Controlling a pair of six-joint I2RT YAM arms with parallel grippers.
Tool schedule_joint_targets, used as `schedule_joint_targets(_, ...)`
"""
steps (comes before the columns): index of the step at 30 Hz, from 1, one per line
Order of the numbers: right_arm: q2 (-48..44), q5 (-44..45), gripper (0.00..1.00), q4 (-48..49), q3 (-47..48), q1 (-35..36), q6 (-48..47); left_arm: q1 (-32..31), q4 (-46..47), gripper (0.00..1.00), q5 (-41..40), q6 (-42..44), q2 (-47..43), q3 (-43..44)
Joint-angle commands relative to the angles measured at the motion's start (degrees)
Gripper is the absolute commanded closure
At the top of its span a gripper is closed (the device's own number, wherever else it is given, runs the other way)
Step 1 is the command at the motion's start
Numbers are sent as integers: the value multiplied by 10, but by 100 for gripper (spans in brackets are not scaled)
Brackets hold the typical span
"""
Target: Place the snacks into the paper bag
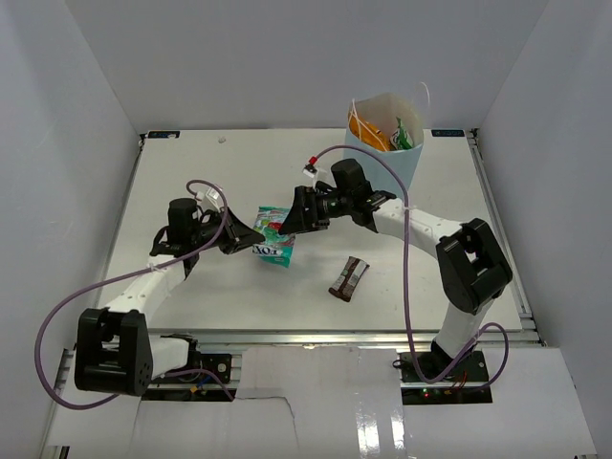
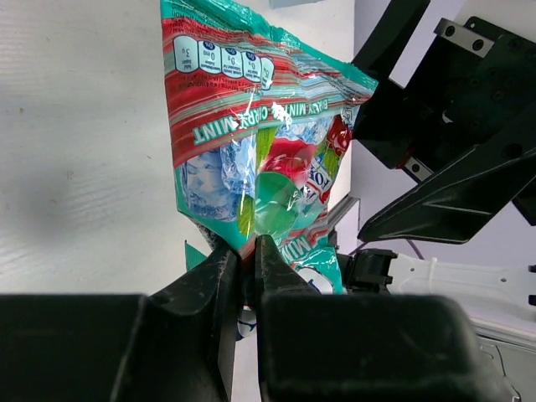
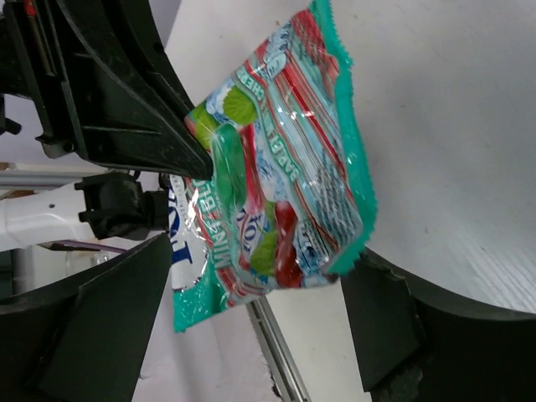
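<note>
I've got L gripper (image 2: 249,251) nearly closed, pinching teal-green-red pouch (image 2: 251,126) by one edge, mid-table (image 1: 191,172). R gripper (image 3: 251,293) is wide open, fingers either side of the pouch w/o clamping. Dark brown bar (image 1: 348,278) lies nearby; paper bag (image 1: 406,163) upright far right.

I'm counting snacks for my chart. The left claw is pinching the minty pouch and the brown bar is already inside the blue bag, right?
Not quite. The left claw does pinch the pouch, but the brown bar lies on the table, apart from the blue bag, not inside it. The top view shows this.
</note>
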Motion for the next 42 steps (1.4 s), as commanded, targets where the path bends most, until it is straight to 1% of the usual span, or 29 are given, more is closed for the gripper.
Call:
schedule_joint_targets(1, 3, -26, 15, 71, 16, 17, 70, -4, 52, 94, 20, -34, -47, -4)
schedule_joint_targets(2, 4, -28, 17, 75, 13, 18, 74, -5, 53, 93, 22, -38, -51, -5)
schedule_joint_targets(5, 8, -43, 30, 98, 6, 28, 87, -6, 64, 92, 34, -49, -61, -9)
schedule_joint_targets(6, 9, -48, 41, 105, 5, 31, 91, -6, 68, 92, 40, -50, -61, -9)
schedule_joint_targets(8, 10, -62, 52, 126, 6, 32, 98, -8, 72, 89, 45, -55, -61, -11)
schedule_joint_targets(9, 10, -65, 62, 129, 10, 33, 98, -8, 73, 87, 50, -55, -61, -11)
schedule_joint_targets(10, 9, -70, 68, 129, 14, 32, 88, -8, 73, 86, 51, -55, -61, -11)
schedule_joint_targets(11, 9, -73, 73, 129, 25, 31, 80, -8, 72, 80, 52, -55, -62, -12)
schedule_joint_targets(12, 6, -74, 81, 124, 30, 30, 71, -8, 69, 75, 52, -55, -63, -12)
schedule_joint_targets(13, 2, -81, 84, 119, 36, 30, 62, -8, 63, 67, 50, -50, -66, -11)
schedule_joint_targets(14, 1, -87, 91, 112, 51, 28, 33, -8, 37, 53, 46, -40, -68, 1)
schedule_joint_targets(15, -2, -90, 92, 92, 61, 26, 12, -8, 18, 47, 39, -28, -72, 9)
schedule_joint_targets(16, -8, -94, 92, 78, 69, 24, -9, -8, -12, 43, 24, -12, -76, 19)
schedule_joint_targets(17, -12, -101, 92, 64, 78, 18, -63, -8, -54, 39, 13, 18, -83, 29)
schedule_joint_targets(18, -15, -105, 92, 29, 100, 15, -95, -8, -76, 33, 0, 34, -99, 52)
schedule_joint_targets(19, -24, -117, 92, 9, 112, 10, -131, -8, -95, 30, -28, 48, -109, 63)
schedule_joint_targets(20, -27, -127, 92, -21, 138, 1, -216, -8, -126, 26, -41, 73, -131, 74)
schedule_joint_targets(23, -47, -159, 92, -130, 180, -24, -351, -8, -159, 20, -92, 101, -164, 107)
schedule_joint_targets(24, -52, -172, 92, -161, 216, -32, -439, -8, -164, 16, -104, 110, -185, 112)
schedule_joint_targets(25, -65, -172, 92, -204, 231, -38, -470, -8, -164, 12, -109, 112, -194, 118)
schedule_joint_targets(27, -84, -162, 92, -213, 268, -68, -501, -8, -166, 10, -123, 117, -211, 118)
schedule_joint_targets(29, -89, -148, 92, -214, 303, -107, -501, -8, -166, 10, -123, 117, -214, 109)
schedule_joint_targets(30, -92, -135, 92, -216, 340, -120, -502, -8, -166, 10, -122, 115, -216, 104)
schedule_joint_targets(33, -93, -91, 92, -213, 409, -180, -511, -8, -155, 10, -118, 111, -218, 84)
schedule_joint_targets(35, -90, -63, 92, -209, 439, -197, -519, -8, -150, 10, -118, 110, -220, 74)
schedule_joint_targets(37, -87, -7, 92, -203, 462, -213, -538, -8, -144, 10, -118, 111, -221, 68)
schedule_joint_targets(38, -86, 16, 92, -195, 465, -215, -547, -7, -143, 10, -118, 112, -220, 68)
schedule_joint_targets(41, -71, 131, 92, -171, 466, -221, -571, -8, -140, 10, -117, 117, -215, 67)
schedule_joint_targets(42, -68, 149, 92, -166, 463, -221, -579, -8, -140, 10, -116, 118, -213, 68)
